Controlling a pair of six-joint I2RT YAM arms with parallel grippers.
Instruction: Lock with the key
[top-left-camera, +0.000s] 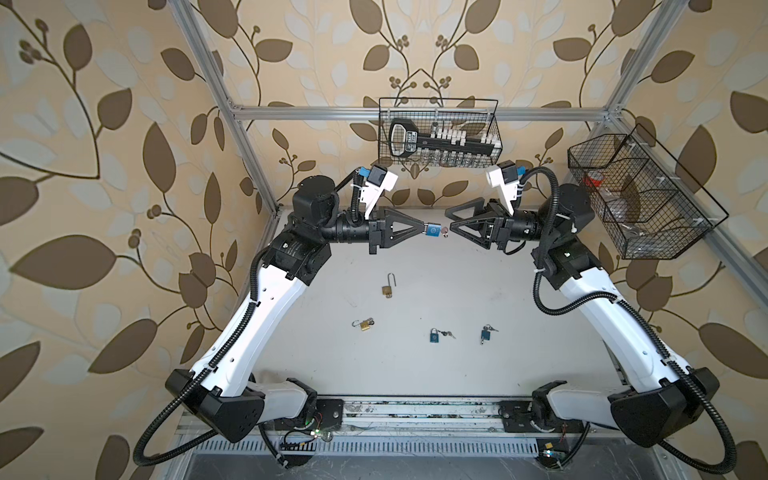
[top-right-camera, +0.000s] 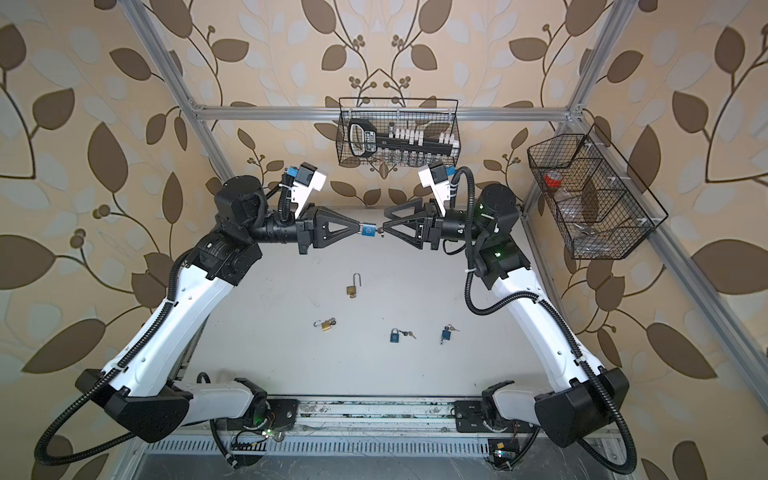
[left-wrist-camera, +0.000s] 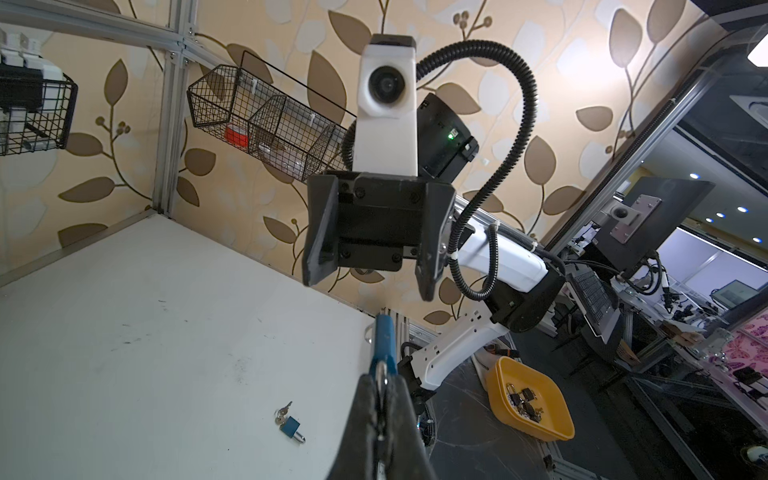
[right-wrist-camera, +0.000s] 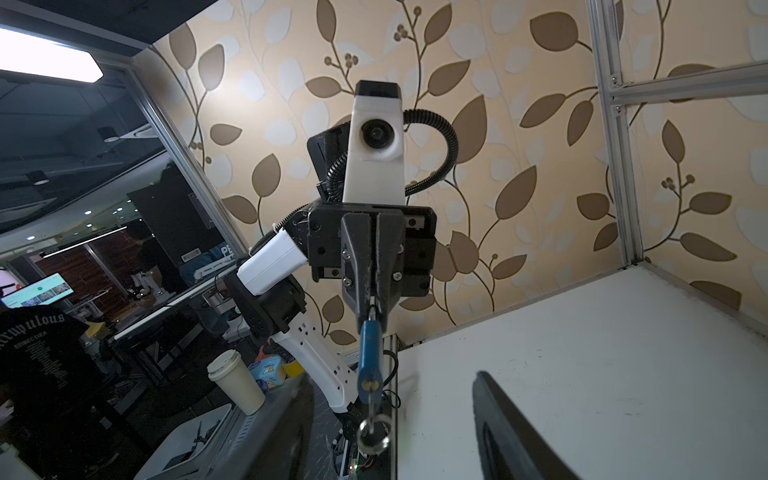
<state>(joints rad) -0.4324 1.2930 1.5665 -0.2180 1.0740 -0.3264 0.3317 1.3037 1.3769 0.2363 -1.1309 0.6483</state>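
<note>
Held aloft by its shackle (right-wrist-camera: 372, 305) in the tightly closed left gripper (top-left-camera: 423, 230): a blue padlock (top-left-camera: 433, 230), body jutting straight out past the fingertips, well above the table (top-left-camera: 457, 382). Gripped that way, by all appearances, to leave the keyhole end bare and facing the opposite arm. Seated in that end, a small key (top-left-camera: 444, 231), its ring (right-wrist-camera: 372, 434) dangling just beneath.

Directly ahead of the padlock, nose to nose with the left gripper: the right gripper (top-left-camera: 449, 221), jaws standing well apart to either side of the key's line and closed on nothing. From the right wrist view, clear space between key and pads on both sides.

Looks like the turning stage of the job, lock braced from one side for a twist from the other. Shackle snapped home or not: impossible to tell, hidden between the left fingers.

Far below both grippers, lying spare on the table: a brass padlock (top-left-camera: 387, 290) with shackle raised open, a second brass padlock (top-left-camera: 365, 325), a spare blue padlock (top-left-camera: 434, 336) and another blue padlock (top-left-camera: 484, 333), each blue one with keys alongside.

Likely needed next: a narrow, square pinch on the key's head, to avoid levering the padlock round in the left grip.
</note>
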